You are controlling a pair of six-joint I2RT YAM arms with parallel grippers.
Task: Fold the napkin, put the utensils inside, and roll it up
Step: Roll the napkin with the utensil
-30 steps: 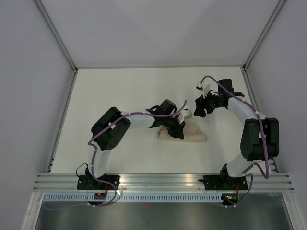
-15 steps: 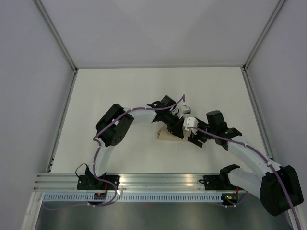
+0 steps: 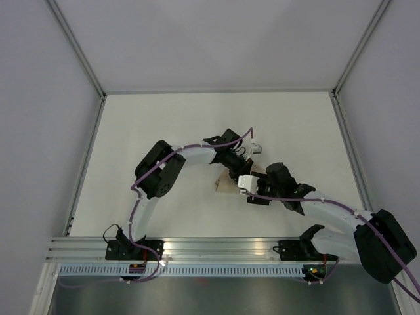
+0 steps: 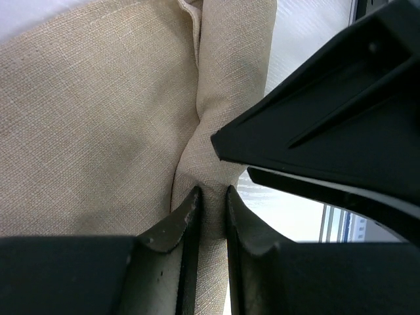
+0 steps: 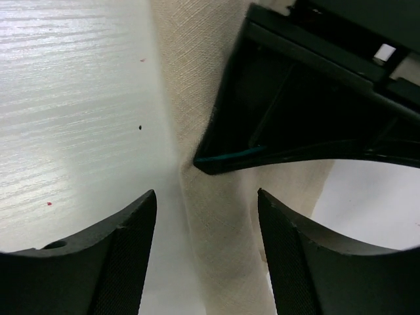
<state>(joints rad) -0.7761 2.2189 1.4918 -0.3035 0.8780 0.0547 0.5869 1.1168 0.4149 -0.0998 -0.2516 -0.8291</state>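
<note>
The tan napkin (image 3: 223, 186) lies folded into a broad, mostly flat piece with one edge raised in a ridge at the table's middle, mostly covered by both grippers. My left gripper (image 3: 239, 172) is shut on a fold of the napkin (image 4: 98, 118), its fingertips (image 4: 188, 205) pinching the cloth ridge. My right gripper (image 3: 253, 191) stands open right beside it, and its fingers (image 5: 134, 243) straddle the napkin's raised edge without touching it. The left gripper's black body (image 5: 315, 98) sits just beyond the right gripper's fingers. The utensils are hidden.
The white table (image 3: 164, 131) is bounded by grey walls and a metal frame (image 3: 79, 39) at the back corners. An aluminium rail (image 3: 216, 246) with both arm bases runs along the near edge.
The right arm swung from the back right down to the napkin, and its open jaws now straddle its raised edge beside the left gripper. The left gripper kept its grip and barely shifted.
</note>
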